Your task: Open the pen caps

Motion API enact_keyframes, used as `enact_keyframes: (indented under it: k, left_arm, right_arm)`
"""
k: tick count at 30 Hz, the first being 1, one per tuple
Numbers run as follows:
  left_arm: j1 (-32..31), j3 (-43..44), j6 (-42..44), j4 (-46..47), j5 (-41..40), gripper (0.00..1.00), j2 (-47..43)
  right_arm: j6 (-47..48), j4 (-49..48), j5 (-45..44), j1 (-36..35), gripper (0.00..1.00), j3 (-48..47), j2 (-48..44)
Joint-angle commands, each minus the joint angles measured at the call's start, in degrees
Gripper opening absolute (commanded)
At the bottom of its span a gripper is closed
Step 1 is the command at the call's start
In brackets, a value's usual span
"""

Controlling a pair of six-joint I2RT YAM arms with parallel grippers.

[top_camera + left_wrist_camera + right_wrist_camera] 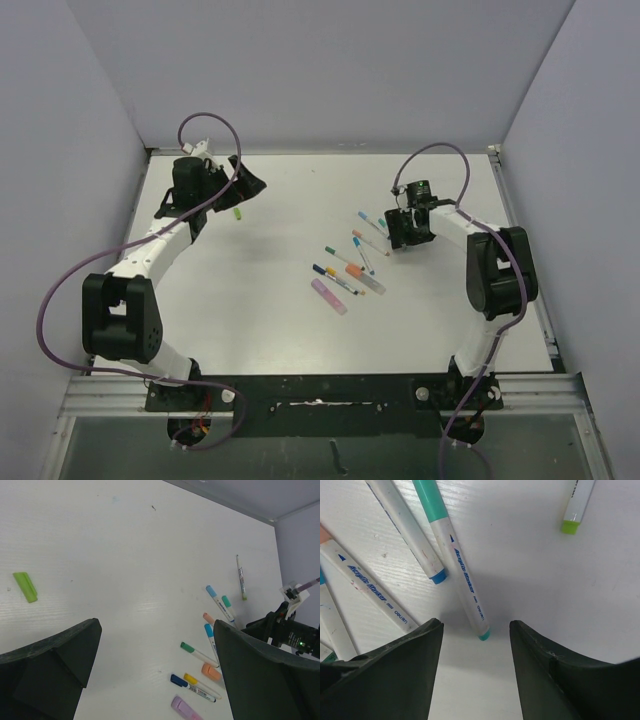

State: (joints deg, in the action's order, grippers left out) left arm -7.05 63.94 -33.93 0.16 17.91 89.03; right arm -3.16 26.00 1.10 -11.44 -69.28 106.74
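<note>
Left claw (157, 626): released, jaws fully apart, empty, over the far-left bench (270, 310). A loose green cap (25, 586) lies near it. Right claw (475, 630): released, jaws straddling the tail of a pen (464, 577), its teal cap (431, 500) fitted.

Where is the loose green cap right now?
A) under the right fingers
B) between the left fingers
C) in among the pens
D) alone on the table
D: the green cap lies by itself on the table, outside the open left fingers and well apart from the pens.
</note>
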Motion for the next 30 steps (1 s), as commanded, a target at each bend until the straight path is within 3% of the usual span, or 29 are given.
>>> enact_keyframes:
  k: [1, 12, 30]
  left_arm:
    - [-0.2, 0.6, -0.4, 3.8, 0.9, 0.98, -1.9]
    - [-0.2, 1.0, -1.0, 4.4, 0.9, 0.97, -1.5]
    - [-0.8, 1.0, -1.3, 4.0, 0.9, 0.97, -1.4]
  right_arm:
    - [-0.2, -1.0, 0.8, -0.2, 0.56, -2.1, 0.5]
    - [-0.2, -0.3, 1.0, -0.3, 0.47, -3.7, 3.4]
    - [0.7, 0.8, -0.1, -0.5, 0.02, -3.4, 1.0]
